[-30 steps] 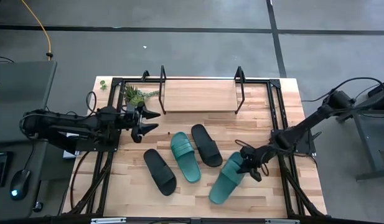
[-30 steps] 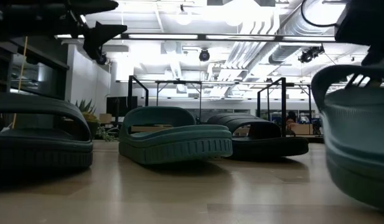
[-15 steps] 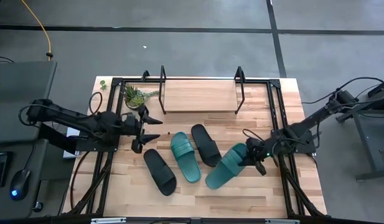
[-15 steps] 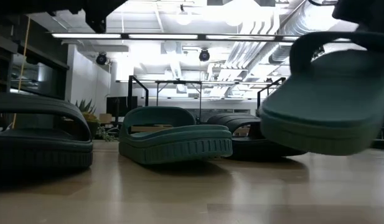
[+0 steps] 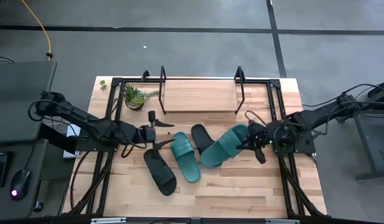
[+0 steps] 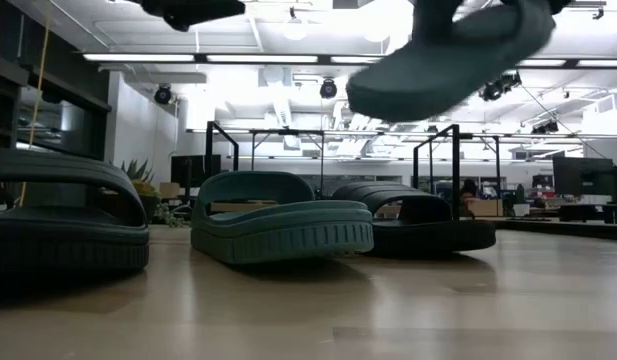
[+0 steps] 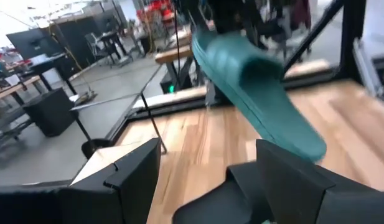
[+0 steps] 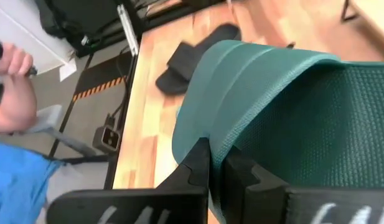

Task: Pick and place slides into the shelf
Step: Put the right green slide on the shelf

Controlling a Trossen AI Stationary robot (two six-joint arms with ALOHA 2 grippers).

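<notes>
My right gripper (image 5: 249, 140) is shut on a teal slide (image 5: 221, 147), which it holds in the air over the table's middle right; in the low view this slide (image 6: 450, 52) hangs high. The second teal slide (image 5: 185, 157) lies flat on its sole, with one black slide (image 5: 159, 172) to its left. The other black slide (image 5: 200, 137) is partly covered by the held one. My left gripper (image 5: 159, 134) hovers open just above and left of them. The shelf (image 5: 201, 94) stands at the far edge. My right gripper pinches the teal slide between its two fingers at the edge of the strap. It comes slanting down from the right. The slide is lifted clear, tilted, and reaches leftward from the fingers over the black slide.
A small potted plant (image 5: 134, 96) sits left of the shelf. Black frame rails (image 5: 276, 106) run along both sides of the tabletop. Bare wood (image 5: 254, 193) lies at the near right. A person's hand (image 8: 11, 62) and blue clothing show beyond the table in the right wrist view.
My right gripper has risen and moved toward the far side, carrying the teal slide. The slide, earlier low by the near right, now hangs higher over the black slide by the table's middle. My left gripper has moved right and slightly nearer, toward the slides.
</notes>
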